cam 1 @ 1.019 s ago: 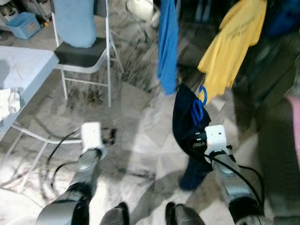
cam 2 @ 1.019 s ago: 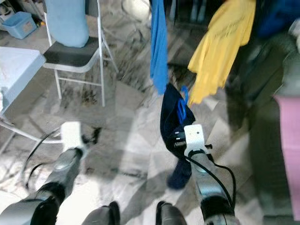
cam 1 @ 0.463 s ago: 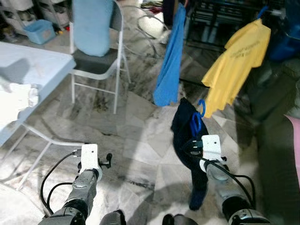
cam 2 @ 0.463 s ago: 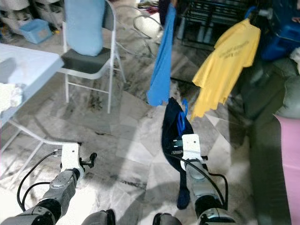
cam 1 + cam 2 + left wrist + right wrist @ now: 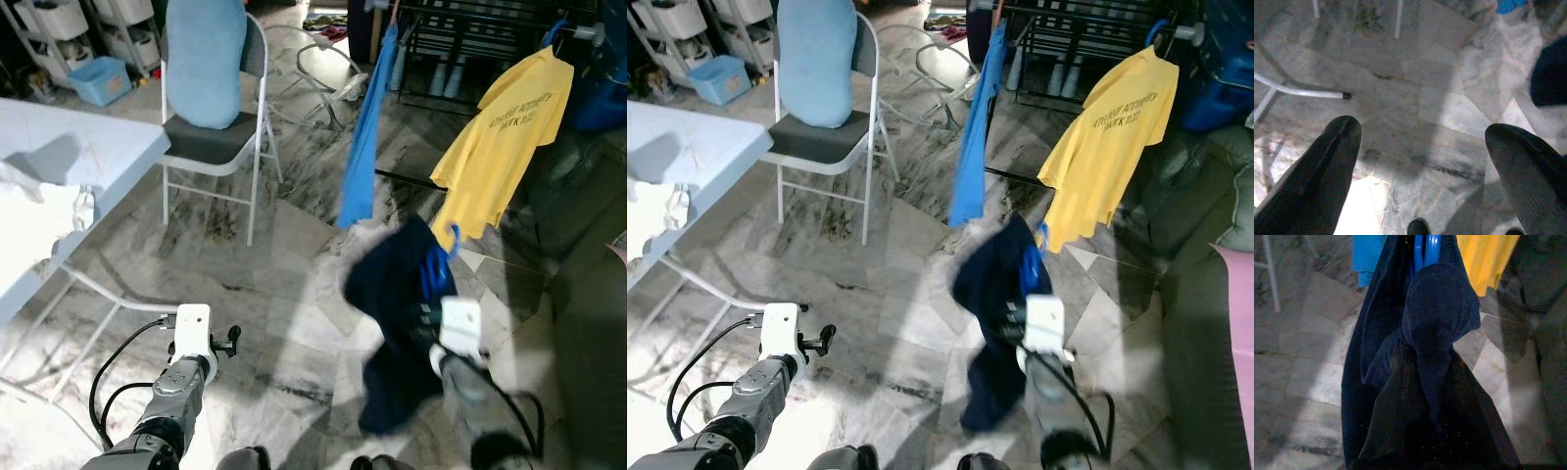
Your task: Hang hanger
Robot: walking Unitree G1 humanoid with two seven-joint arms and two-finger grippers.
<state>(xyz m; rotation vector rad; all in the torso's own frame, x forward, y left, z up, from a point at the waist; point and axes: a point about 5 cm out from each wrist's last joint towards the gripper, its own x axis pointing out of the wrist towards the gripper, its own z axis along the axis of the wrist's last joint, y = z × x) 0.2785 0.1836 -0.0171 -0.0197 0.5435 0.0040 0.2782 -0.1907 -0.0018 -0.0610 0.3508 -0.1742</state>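
grey marble floor; folding chair; white table left; black rack behind.

A lived-in room of a home, serving as a laundry and storage area. Grey marble floor tiles are running underfoot; a yellow T-shirt and a blue garment are hanging from a black drying rack. A folding chair is carrying a light-blue cushion, a white folding table is standing beside it, and plastic storage bins are sitting along the far wall.
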